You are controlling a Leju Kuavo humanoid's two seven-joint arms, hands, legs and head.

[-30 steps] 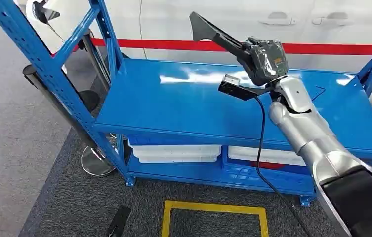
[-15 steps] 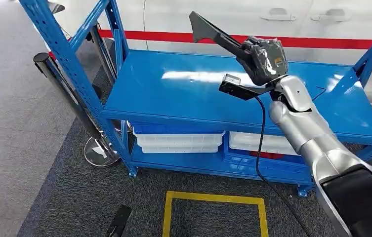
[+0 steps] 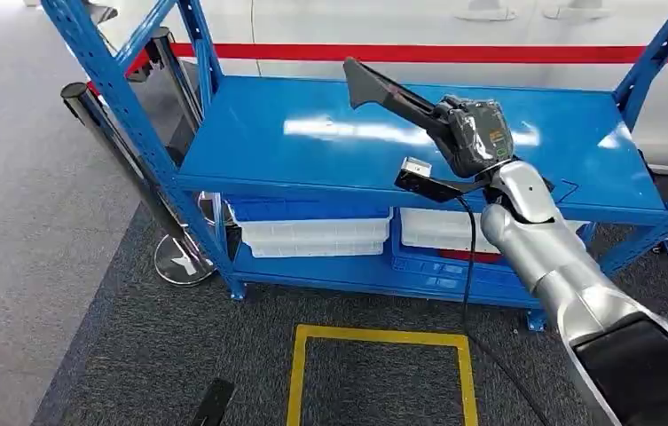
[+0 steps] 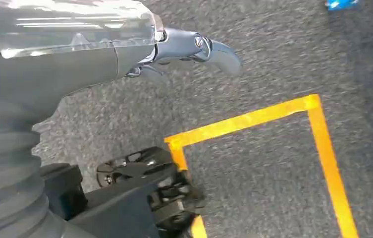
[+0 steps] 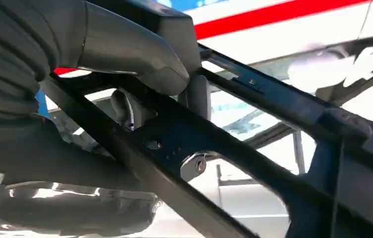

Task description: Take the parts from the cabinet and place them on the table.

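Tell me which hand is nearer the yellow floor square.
Left. The left hand hangs low over the carpet beside the yellow floor square; the right hand is raised above the blue shelf, gripping the black part.

Head view high, down onto blue rack and yellow floor square — left wrist view close over that square.

— How far does the black part reach into the right hand?
— Can't tell; the hand covers that end, and the right wrist view cuts the part off at its edges.
— The white bins?
— The blue shelf hides their contents (only the fronts show).
— The left hand?
— Blurred, fingers partly hidden by its cover.
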